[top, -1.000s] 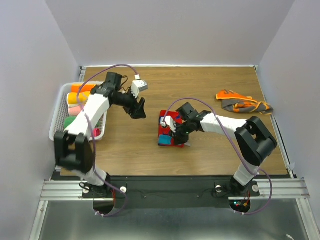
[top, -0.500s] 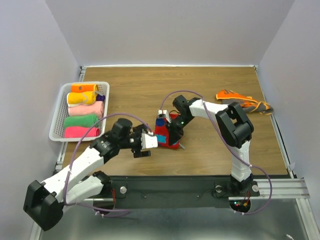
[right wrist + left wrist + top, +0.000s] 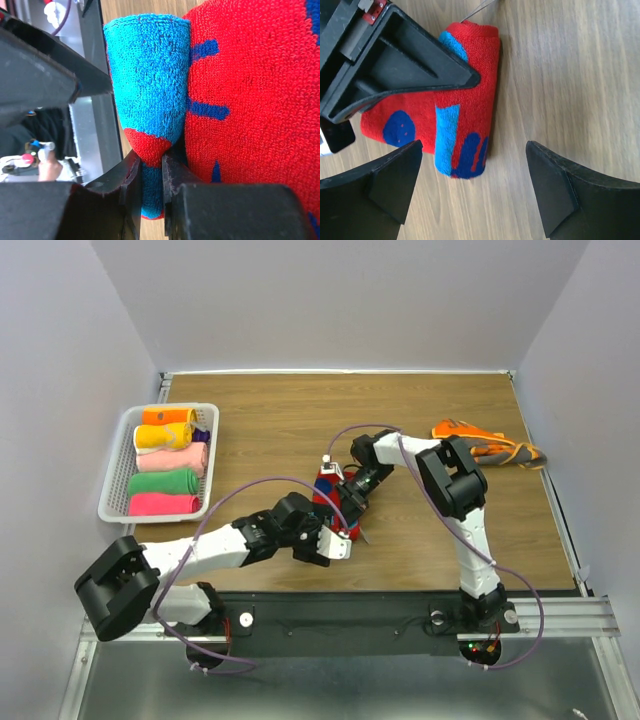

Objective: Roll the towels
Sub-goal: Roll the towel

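A red towel with blue patches lies partly rolled on the wooden table, near the front middle. In the left wrist view the roll lies just ahead of my fingertips, with its blue end towards me. My left gripper is open and empty; its fingers stand wide apart just short of the roll's end. My right gripper is shut on a fold of the towel, pinched between its fingers. The right gripper's black body lies over the roll.
A white basket at the left holds several rolled towels in orange, yellow, pink and green. A crumpled orange and grey towel lies at the back right. The table's front edge is just in front of the left gripper.
My left arm has swung from the basket area down and right to the front of the red towel. My right gripper has turned on the towel and stays shut on it.
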Controlling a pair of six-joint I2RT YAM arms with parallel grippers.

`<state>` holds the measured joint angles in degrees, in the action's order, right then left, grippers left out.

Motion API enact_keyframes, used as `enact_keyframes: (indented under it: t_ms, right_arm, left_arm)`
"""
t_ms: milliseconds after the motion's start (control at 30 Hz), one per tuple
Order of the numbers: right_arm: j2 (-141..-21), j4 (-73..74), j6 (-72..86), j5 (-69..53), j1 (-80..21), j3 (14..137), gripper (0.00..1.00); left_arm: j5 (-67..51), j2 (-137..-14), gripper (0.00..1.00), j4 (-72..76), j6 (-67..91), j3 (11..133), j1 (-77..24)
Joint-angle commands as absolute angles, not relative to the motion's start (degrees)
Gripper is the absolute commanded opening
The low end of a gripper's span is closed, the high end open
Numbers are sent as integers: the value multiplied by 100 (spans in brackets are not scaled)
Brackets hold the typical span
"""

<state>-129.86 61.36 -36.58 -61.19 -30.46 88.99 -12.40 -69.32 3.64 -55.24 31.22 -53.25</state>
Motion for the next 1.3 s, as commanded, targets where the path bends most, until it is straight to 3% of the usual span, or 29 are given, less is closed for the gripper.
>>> enact_keyframes:
  t_ms: [0, 400, 467, 533, 667, 733, 767, 833, 900, 1033, 1267]
  right_arm:
    - [-13263, 6512, -3937, -5932, -3094, 9017, 13]
    - [-13412, 6732, -4078, -5827, -3094, 9325, 14]
    - [-13386, 6741, -4087, -5783, -3085, 9378, 14]
    - [-13342, 6741, -4078, -5748, -3068, 9422, 16]
    - [-13210, 6706, -4008, -5599, -2918, 9615, 34]
    - [-13096, 6662, -3877, -5520, -2735, 9878, 58]
    - [-13035, 6662, -3832, -5502, -2664, 10018, 76]
    - [-12947, 6636, -3674, -5397, -2401, 10431, 90]
    - [-12789, 6566, -3456, -5362, -2181, 10843, 97]
    - [-12263, 6381, -3094, -5291, -1618, 11197, 99]
    - [-10358, 6135, -3392, -4896, -1099, 9883, 99]
  left_arm:
    - [-1020, -7092, 94, 984, -5686, 3348, -5432]
    - [-369, -8420, 68, 730, -5344, 3964, -5599]
    - [-526, -8446, 53, 608, -5300, 3981, -5599]
    - [-685, -8481, 47, 362, -5247, 4069, -5607]
    - [-1115, -8560, 37, -254, -4949, 4201, -5607]
    - [-1308, -8604, 33, -579, -4755, 4236, -5607]
    - [-1370, -8613, 33, -719, -4703, 4236, -5607]
    - [-1485, -8657, 32, -826, -4545, 4262, -5599]
    - [-1713, -8762, 31, -1044, -4474, 4324, -5599]
    - [-2109, -8982, 31, -1397, -4316, 4640, -5485]
    - [-3048, -9868, 34, -2458, -4307, 5763, -4660]
